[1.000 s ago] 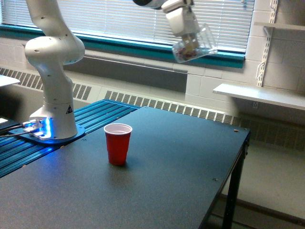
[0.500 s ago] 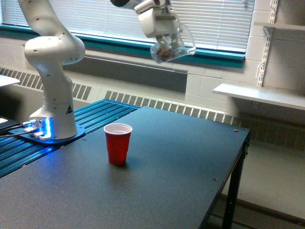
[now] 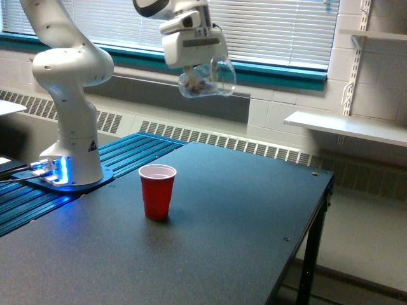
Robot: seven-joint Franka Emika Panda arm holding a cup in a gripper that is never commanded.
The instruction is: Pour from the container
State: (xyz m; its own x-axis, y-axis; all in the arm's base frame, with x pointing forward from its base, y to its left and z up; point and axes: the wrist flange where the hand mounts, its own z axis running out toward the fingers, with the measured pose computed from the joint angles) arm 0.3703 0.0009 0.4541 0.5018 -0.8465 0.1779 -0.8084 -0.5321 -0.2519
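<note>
One dark, matte, flat-topped counter (image 3: 210,248) fills the lower part of the exterior view, with a bright window of white slatted blinds (image 3: 286,28) behind it and white wall shelves (image 3: 346,127) at the view's right. On the counter's far left corner stands the white, jointed robot arm (image 3: 70,95), its round base lit blue, bolted over a ribbed blue-green metal plate (image 3: 121,159). The arm reaches up and over toward the middle of the view, ending in the white boxy gripper (image 3: 198,71) high above the counter.

The jaws are clenched on the small clear see-through plastic cup (image 3: 208,79), gripping it from the side — the cup hangs in the air in front of the window ledge, well above the counter surface. It is tipped well over: its long axis lies closer to level than upright, its wider end toward the view's right. A small cluster of brownish-pink bits (image 3: 196,84) sits low inside it, toward its left end.

Below and somewhat to the view's left, the opaque red plastic cup with a white inside (image 3: 157,191) stands upright on the counter, mouth up, well apart from the clear cup.
</note>
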